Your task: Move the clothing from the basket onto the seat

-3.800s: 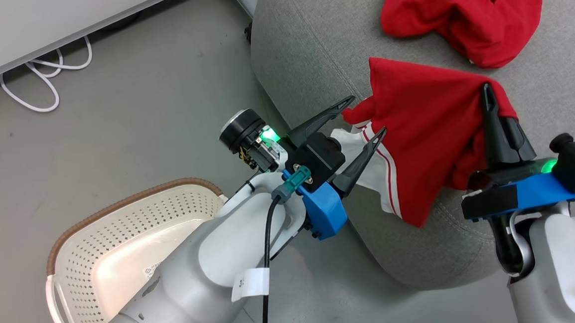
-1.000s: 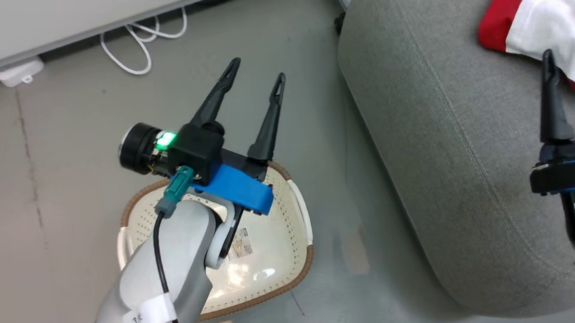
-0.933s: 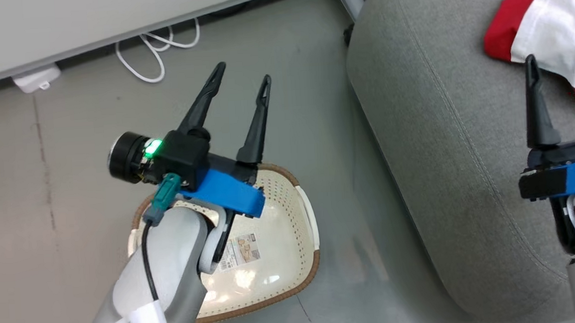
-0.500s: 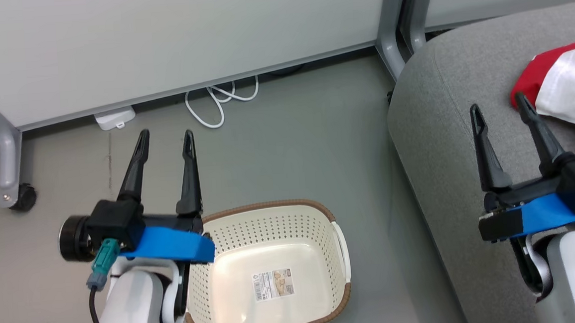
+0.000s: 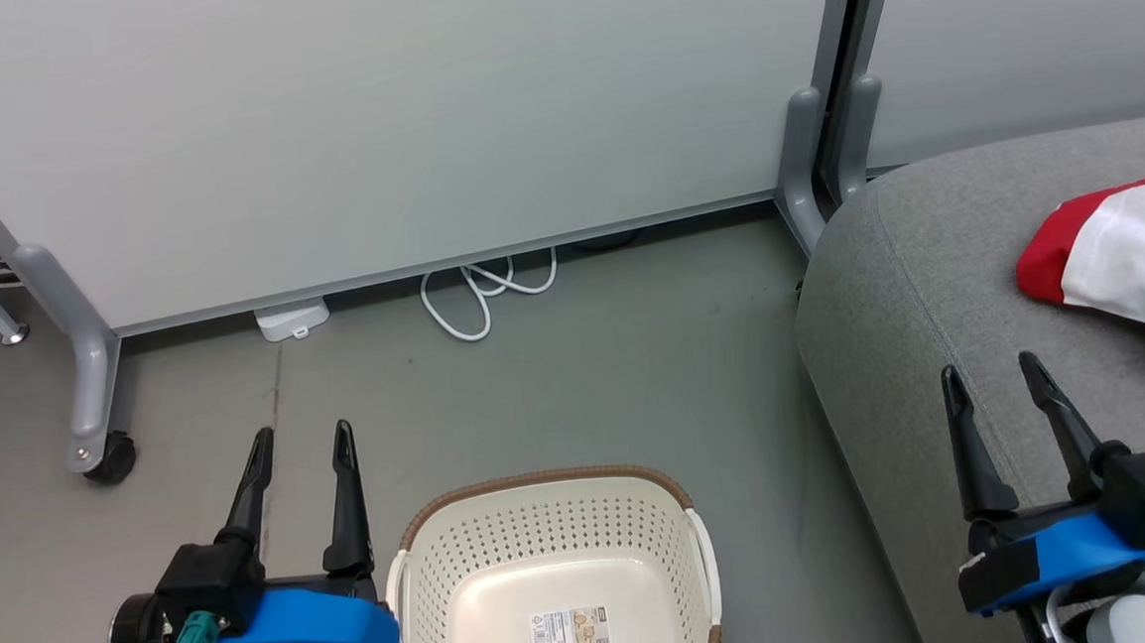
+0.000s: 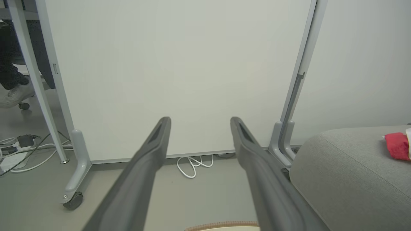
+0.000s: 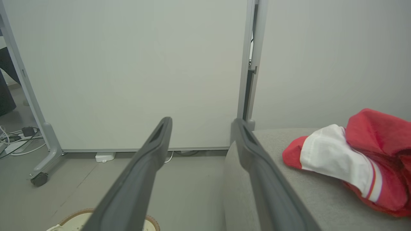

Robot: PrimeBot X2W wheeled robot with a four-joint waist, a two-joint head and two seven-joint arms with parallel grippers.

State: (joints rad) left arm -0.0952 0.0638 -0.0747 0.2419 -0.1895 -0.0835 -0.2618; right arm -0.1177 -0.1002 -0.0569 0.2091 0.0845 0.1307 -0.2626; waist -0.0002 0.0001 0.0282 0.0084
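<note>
Both grippers have their fingers spread apart, pointing up in the head view. Left gripper [image 5: 303,432] hangs over grey floor [image 5: 634,357]. The basket [image 5: 542,478] sits just to its right on the floor, with a label sticker [image 5: 570,636] on its bottom. Right gripper [image 5: 989,368] is over the left edge of the seat [image 5: 927,260]; cannot tell if it touches the fabric. Clothing [image 5: 1115,258], a red and white heap, lies on the seat ahead and right of that gripper, apart from its fingers. Farther ahead of the left gripper are a coiled white cable [image 5: 482,297], a caster wheel [image 5: 109,459] and a pale partition panel [image 5: 372,125].
</note>
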